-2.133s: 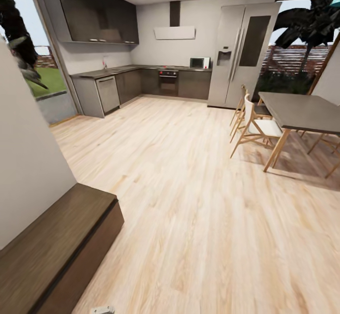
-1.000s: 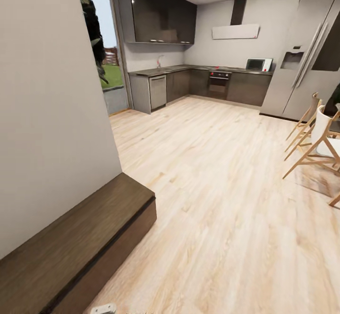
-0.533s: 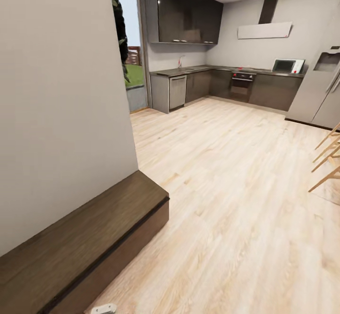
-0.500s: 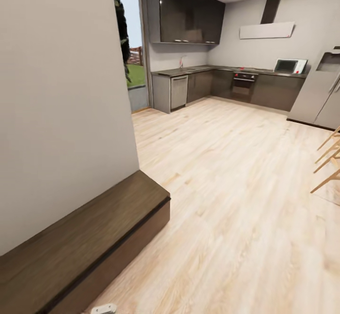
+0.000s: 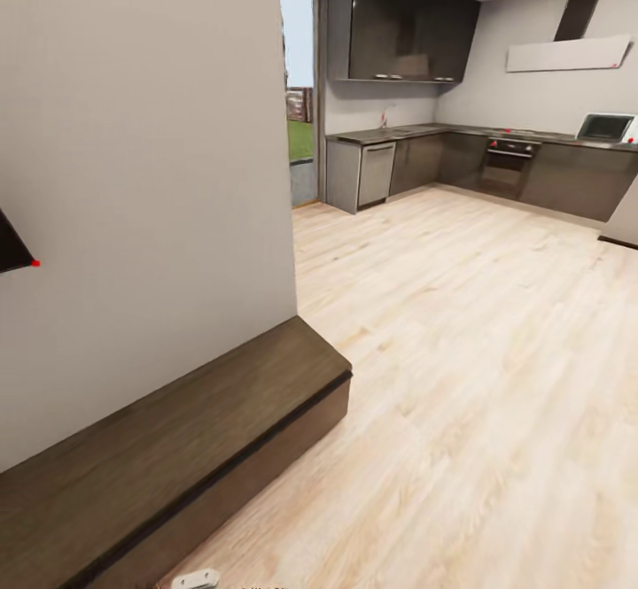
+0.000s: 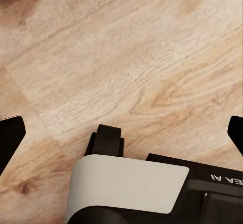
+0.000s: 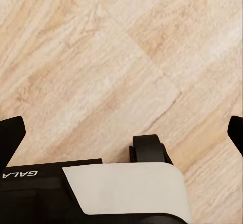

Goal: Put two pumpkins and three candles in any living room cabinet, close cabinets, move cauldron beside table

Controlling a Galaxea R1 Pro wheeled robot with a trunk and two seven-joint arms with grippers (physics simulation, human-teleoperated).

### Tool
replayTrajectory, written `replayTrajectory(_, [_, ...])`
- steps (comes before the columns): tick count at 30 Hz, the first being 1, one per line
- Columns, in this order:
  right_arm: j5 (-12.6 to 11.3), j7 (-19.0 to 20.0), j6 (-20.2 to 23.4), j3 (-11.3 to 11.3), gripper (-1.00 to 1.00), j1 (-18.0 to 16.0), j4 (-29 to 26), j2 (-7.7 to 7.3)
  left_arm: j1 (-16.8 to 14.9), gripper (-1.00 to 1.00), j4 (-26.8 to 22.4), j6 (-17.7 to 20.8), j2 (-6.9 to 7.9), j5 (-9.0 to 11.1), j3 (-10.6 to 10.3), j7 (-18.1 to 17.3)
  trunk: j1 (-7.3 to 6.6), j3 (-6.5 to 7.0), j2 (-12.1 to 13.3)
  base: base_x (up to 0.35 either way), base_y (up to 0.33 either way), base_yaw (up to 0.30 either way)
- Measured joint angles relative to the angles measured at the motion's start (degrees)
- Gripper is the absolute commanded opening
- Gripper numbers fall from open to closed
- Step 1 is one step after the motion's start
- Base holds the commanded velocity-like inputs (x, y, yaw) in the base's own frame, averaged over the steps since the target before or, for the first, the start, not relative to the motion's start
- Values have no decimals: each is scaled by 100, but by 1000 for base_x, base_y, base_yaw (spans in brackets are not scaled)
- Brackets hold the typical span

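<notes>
The long low dark-brown cabinet (image 5: pixel 177 430) runs along the pale wall at the lower left of the head view, and its front looks flush and shut from this angle. The pumpkins, the candles, the cauldron and the low pale-grey table are out of view. In the left wrist view my left gripper (image 6: pixel 121 130) is open, its dark fingertips (image 6: pixel 10 135) far apart over bare wood floor. My right gripper (image 7: pixel 124 130) is open the same way, with nothing between its fingertips (image 7: pixel 11 133).
Light wood floor (image 5: pixel 461 350) stretches ahead to the dark kitchen cabinets (image 5: pixel 408 31), the oven (image 5: pixel 505 164) and the microwave (image 5: pixel 607 127). A glass doorway (image 5: pixel 301 128) stands beyond the wall's corner. A dark object's corner (image 5: pixel 11 248) juts from the wall at far left. Parts of my base (image 6: pixel 126 188) show under both wrists.
The whole head view has swung to the left, so the camera turned. The dining table, chairs and fridge have slid out at the right, and the wall and cabinet fill more of the picture.
</notes>
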Motion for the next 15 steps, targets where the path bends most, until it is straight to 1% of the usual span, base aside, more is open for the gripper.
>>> replayTrajectory(11, [0, 0, 1, 0, 100, 0, 0, 0, 0, 100, 0, 0, 8, -2, 0, 0, 0, 0, 0, 0, -1, 285])
replayTrajectory(15, [-1, 0, 3, 0, 100, 1, 0, 1, 0, 100, 0, 0, 9, -4, 0, 0, 0, 0, 0, 0, -68, 285])
